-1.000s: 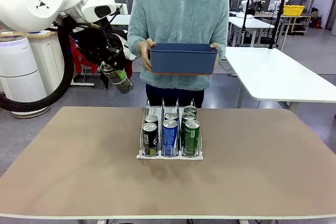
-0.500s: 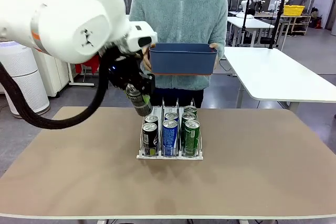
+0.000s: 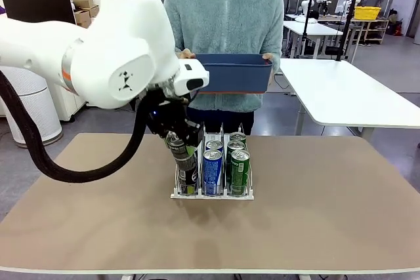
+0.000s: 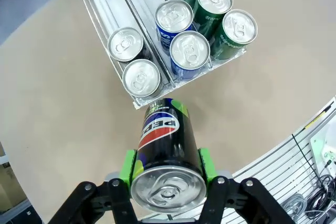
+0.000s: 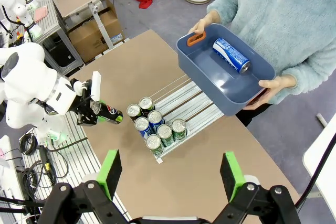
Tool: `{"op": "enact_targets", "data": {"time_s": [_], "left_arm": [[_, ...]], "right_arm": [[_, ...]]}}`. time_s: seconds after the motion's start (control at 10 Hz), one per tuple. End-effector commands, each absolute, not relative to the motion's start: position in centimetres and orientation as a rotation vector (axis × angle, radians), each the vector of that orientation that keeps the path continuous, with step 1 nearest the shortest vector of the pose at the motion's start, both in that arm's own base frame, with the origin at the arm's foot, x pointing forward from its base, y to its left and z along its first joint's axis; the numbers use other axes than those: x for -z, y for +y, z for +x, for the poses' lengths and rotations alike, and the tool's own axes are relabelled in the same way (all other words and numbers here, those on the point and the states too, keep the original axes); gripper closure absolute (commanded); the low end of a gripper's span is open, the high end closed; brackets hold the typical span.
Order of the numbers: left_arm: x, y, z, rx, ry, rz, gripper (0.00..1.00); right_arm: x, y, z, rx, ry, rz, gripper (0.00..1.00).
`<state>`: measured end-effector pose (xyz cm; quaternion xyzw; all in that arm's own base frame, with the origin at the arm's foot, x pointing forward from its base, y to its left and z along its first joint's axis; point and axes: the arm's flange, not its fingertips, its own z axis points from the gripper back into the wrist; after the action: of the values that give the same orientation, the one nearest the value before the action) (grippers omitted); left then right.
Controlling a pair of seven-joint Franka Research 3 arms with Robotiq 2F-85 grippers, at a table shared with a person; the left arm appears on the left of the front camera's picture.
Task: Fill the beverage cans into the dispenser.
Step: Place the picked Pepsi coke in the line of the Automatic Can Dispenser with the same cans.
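Observation:
My left gripper [image 3: 178,143] is shut on a black cola can [image 3: 184,157], tilted and hanging just over the front of the dispenser's [image 3: 212,194] left lane. In the left wrist view the green pads [image 4: 128,163] clamp the black can [image 4: 167,150], its silver top facing the camera and its far end aimed at the dispenser's [image 4: 122,4] front left corner. The lanes hold two black cans [image 4: 140,77], two blue ones [image 4: 189,51] and three green ones [image 4: 239,27]. My right gripper [image 5: 171,174] stands open, high above the table.
A person at the far side holds a dark blue bin [image 3: 233,73] in both hands. Inside the bin [image 5: 199,64] lies one blue-and-white can [image 5: 231,55]. The rear halves of the dispenser lanes [image 5: 191,100] are bare. Bare tabletop lies on both sides of the rack.
My left arm swung in from the left and came down with the black can, from beside the person to just over the dispenser's front left lane. The bin stayed put.

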<state>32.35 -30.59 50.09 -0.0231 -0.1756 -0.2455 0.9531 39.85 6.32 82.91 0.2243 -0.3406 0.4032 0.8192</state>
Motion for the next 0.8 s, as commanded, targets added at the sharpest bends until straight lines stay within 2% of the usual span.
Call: {"op": "enact_targets", "data": {"time_s": [0.0, 0.3, 0.7], "left_arm": [[-50.7, -30.5, 32.3, 0.525, -0.398, -0.092, 0.42], [-50.1, -30.6, 32.4, 0.499, -0.357, -0.047, 0.42], [-47.4, -31.6, 32.4, 0.552, -0.323, -0.097, 0.42]], "right_arm": [[-83.0, 6.2, 39.8, -0.861, -0.718, 0.480, 0.00], [-83.0, 6.2, 39.8, -0.861, -0.718, 0.480, 0.00], [-83.0, 6.2, 39.8, -0.861, -0.718, 0.480, 0.00]]}}
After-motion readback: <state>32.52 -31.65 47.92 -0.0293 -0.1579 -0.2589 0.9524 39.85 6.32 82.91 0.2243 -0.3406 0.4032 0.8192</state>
